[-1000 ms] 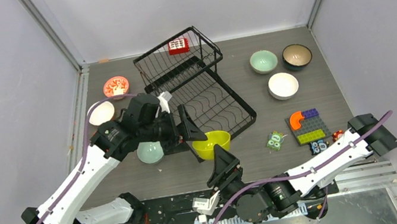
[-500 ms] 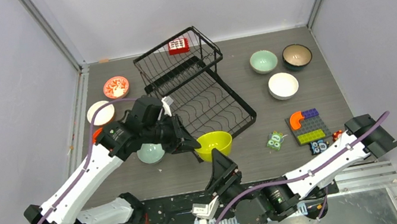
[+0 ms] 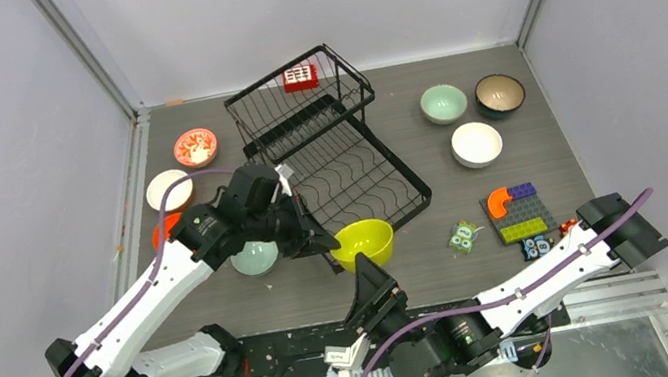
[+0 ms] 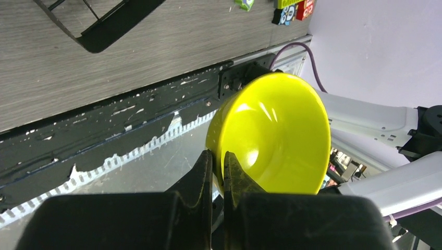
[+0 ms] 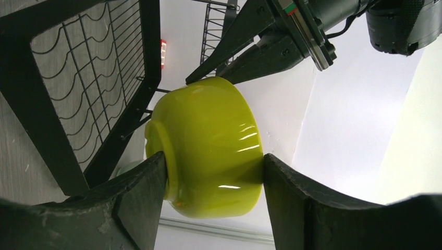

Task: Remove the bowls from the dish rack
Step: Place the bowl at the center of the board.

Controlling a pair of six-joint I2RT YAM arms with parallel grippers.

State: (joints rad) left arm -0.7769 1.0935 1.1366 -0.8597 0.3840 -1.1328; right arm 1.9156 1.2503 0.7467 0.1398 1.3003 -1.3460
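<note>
- Lime-yellow bowl (image 3: 364, 241) sits at the near corner of the dish rack (image 3: 378, 173), outside its wires, mouth up in the top view.
- Left gripper (image 4: 218, 159) is clenched on the bowl's rim, one finger inside and one outside, coming in from the left.
- Right gripper (image 5: 215, 169) grasps the same bowl from the near side. Its fingers (image 5: 140, 192) press against opposite sides of the bowl body.
- So both grippers have the bowl at once.
- The rack's lower tier shows no bowls in the top view. The upper basket (image 3: 340, 91) is tilted up at the far end, with a red tag (image 3: 299, 77) on it.
- Left of the rack on the worktop (image 3: 424, 270): a pale mint bowl (image 3: 253, 257) just beside the left arm, an orange bowl (image 3: 162, 231) partly hidden by that arm, a white bowl (image 3: 169, 188), and a red-patterned bowl (image 3: 195, 147).
- Right of the rack: a second mint bowl (image 3: 443, 102), a dark bowl (image 3: 499, 93) and a second white bowl (image 3: 476, 144), close together.
- Toy blocks (image 3: 519, 212) and an owl card (image 3: 462, 237) lie near the right arm.
</note>
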